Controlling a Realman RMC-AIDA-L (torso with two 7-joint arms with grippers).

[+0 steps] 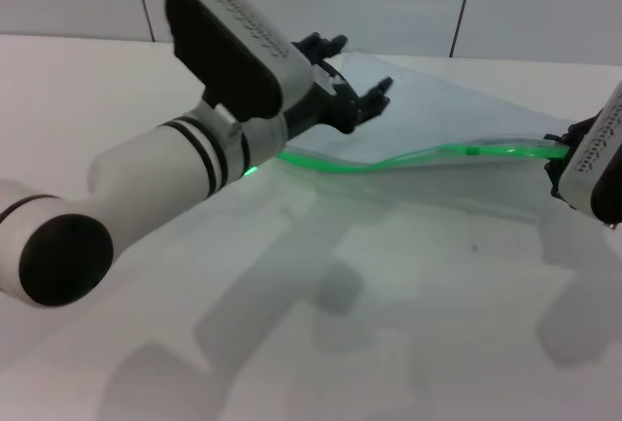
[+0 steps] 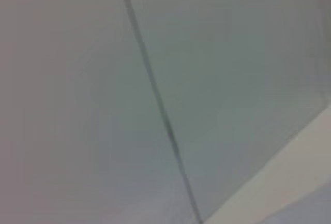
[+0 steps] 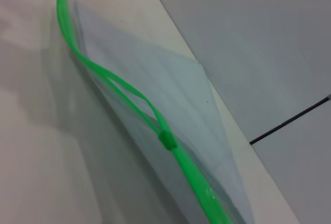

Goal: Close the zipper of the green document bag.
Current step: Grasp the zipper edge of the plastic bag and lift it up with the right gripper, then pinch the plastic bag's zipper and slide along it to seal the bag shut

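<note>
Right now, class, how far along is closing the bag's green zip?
Partly done: the small green slider tab sits partway along the bright green zipper strip; beyond it the strips gape. The right gripper is at one end of the translucent grey-blue document bag; the left gripper hovers above.

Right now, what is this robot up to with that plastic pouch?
It is zipping up a grey-blue document bag on the white table. The right hand is at one end of the green zipper; the left hand is over the far part of the bag. The slider sits partway along, and the strip beyond it is still split open.
</note>
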